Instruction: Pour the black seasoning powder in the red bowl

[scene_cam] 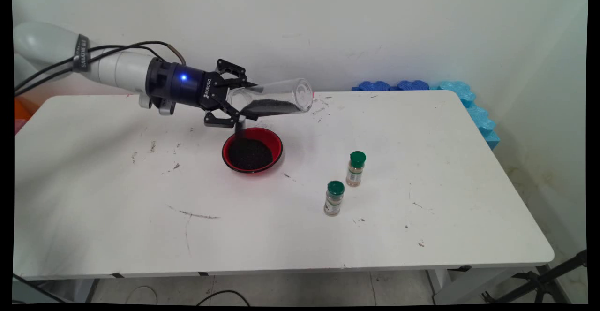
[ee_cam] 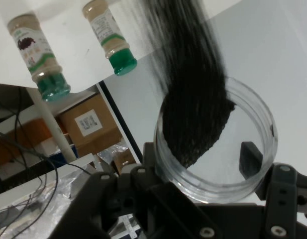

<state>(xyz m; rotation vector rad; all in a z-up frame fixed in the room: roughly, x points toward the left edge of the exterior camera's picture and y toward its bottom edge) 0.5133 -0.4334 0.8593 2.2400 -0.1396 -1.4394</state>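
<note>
Main view: black two-finger gripper (scene_cam: 233,99), upper left of centre, is clamped on a clear glass cylinder (scene_cam: 276,97) lying nearly horizontal, long axis left-right w/ the far end at right a bit higher. Dark grains (scene_cam: 272,107) sit along its lower side and spill down at the gripper end. Red round bowl (scene_cam: 252,150) of dark grains is right below. Two small green-capped spice jars (scene_cam: 356,168) (scene_cam: 333,198) stand lower right of it, well apart from the white table (scene_cam: 422,217) edges, lots of bare room.

Hand view: looking down the cylinder (ee_cam: 215,144), grains (ee_cam: 195,119) partly blurred; both jars (ee_cam: 39,52) (ee_cam: 109,37) at top left.
</note>
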